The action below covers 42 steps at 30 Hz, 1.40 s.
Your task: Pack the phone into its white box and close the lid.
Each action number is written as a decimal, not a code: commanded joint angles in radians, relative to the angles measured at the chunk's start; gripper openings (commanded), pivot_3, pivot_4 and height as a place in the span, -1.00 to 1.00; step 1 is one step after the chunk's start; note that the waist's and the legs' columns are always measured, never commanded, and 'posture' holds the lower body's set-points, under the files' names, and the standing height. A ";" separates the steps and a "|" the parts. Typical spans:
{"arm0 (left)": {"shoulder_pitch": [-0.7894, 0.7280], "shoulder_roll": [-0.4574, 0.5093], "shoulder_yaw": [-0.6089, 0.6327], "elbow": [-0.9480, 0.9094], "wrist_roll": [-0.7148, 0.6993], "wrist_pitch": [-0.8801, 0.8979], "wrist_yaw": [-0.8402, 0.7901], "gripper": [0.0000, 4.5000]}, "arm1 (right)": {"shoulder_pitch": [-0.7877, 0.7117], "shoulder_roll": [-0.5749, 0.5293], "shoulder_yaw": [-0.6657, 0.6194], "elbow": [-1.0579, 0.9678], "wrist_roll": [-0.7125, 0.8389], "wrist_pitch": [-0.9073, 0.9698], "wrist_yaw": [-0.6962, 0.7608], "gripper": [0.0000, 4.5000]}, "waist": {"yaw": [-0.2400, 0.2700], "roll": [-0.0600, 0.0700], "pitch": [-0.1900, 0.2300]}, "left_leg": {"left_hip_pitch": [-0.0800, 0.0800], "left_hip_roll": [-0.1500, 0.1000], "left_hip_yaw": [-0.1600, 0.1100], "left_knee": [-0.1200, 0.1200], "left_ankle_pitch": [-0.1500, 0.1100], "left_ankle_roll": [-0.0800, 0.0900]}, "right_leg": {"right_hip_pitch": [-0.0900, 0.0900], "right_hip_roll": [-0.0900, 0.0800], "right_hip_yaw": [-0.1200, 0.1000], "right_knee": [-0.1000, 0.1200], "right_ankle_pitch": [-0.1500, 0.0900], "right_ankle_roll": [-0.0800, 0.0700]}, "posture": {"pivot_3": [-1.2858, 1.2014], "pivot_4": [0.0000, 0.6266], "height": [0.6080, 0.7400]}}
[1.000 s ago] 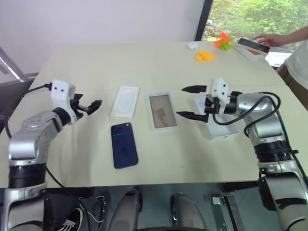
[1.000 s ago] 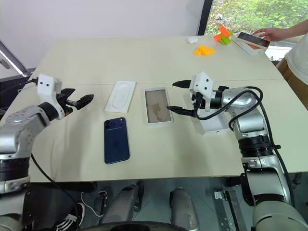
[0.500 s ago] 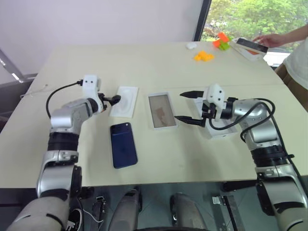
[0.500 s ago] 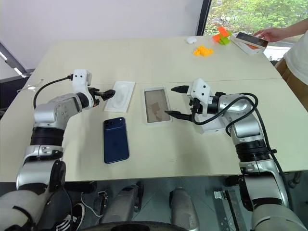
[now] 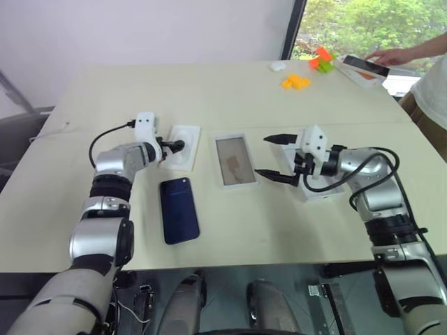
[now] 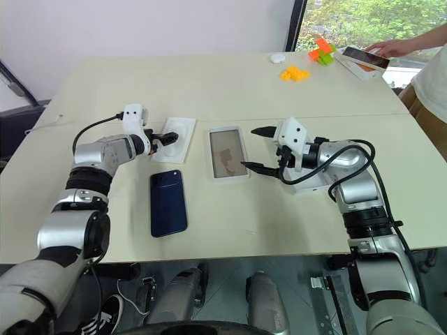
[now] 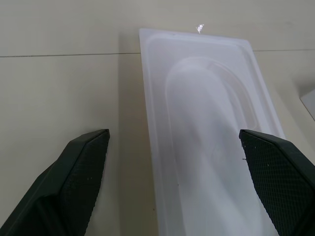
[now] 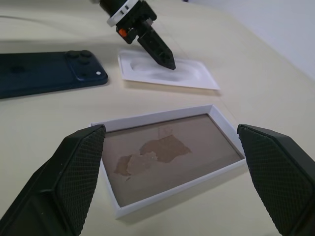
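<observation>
The dark navy phone (image 5: 179, 209) lies flat on the table, back up, near the front edge. Behind it to the right sits the white box (image 5: 235, 160) with its brownish floor bare. My right gripper (image 5: 265, 155) hovers open at the box's right side, its fingers spread along that edge; the box floor (image 8: 162, 152) shows between them. The lid (image 5: 320, 191) lies under my right wrist, partly hidden. My left gripper (image 5: 174, 146) is open low over the white insert (image 7: 211, 132), one finger left of it and the other over the insert itself.
Orange blocks (image 5: 297, 82) and an orange-green piece (image 5: 321, 57) sit at the table's far right. A person's hand (image 5: 394, 56) rests by another phone on an orange-and-white box (image 5: 367, 68). A cable trails off my left arm.
My left arm has swung in from the table's left side, forward and to the right, and now hovers over the white insert. The right gripper has stayed at the box.
</observation>
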 commanded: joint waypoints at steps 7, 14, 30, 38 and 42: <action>0.003 -0.021 0.002 0.025 0.007 0.042 -0.015 -0.68 | -0.022 -0.014 -0.021 -0.051 0.012 -0.006 -0.011 1.00 | 0.003 0.000 0.000 | 0.000 0.000 0.000 0.000 0.000 0.000 | 0.000 0.000 0.000 0.000 0.000 0.000 | 0.03 -0.52 1.00; -0.001 -0.017 0.014 0.015 0.008 0.073 -0.004 -0.89 | -0.033 -0.014 -0.019 -0.062 0.014 0.002 -0.014 1.00 | 0.001 0.000 -0.001 | 0.001 0.000 0.000 0.001 0.000 0.000 | 0.002 0.000 0.000 0.000 0.000 0.000 | 0.03 -0.52 1.00; 0.047 -0.047 0.152 -0.100 -0.093 0.143 0.026 -0.95 | -0.041 -0.009 -0.013 -0.072 0.008 0.016 -0.024 1.00 | 0.001 0.000 -0.001 | 0.001 0.001 -0.001 0.001 0.000 0.000 | 0.001 -0.001 0.000 0.000 0.000 0.000 | 0.03 -0.52 1.00; 0.105 -0.092 0.432 -0.325 -0.373 0.395 0.131 -0.95 | -0.043 -0.021 -0.020 -0.057 0.004 0.010 -0.024 1.00 | -0.003 -0.001 0.000 | 0.000 0.002 -0.001 0.000 0.000 0.000 | 0.000 -0.001 0.000 0.000 0.000 0.000 | 0.03 -0.52 1.00; 0.173 -0.143 0.459 -0.535 -0.454 0.516 0.198 -0.95 | -0.047 -0.023 -0.019 -0.040 -0.004 -0.003 -0.024 1.00 | -0.002 -0.001 0.000 | 0.000 0.002 -0.001 0.000 0.000 0.000 | 0.000 -0.001 0.000 0.000 0.000 0.000 | 0.03 -0.52 1.00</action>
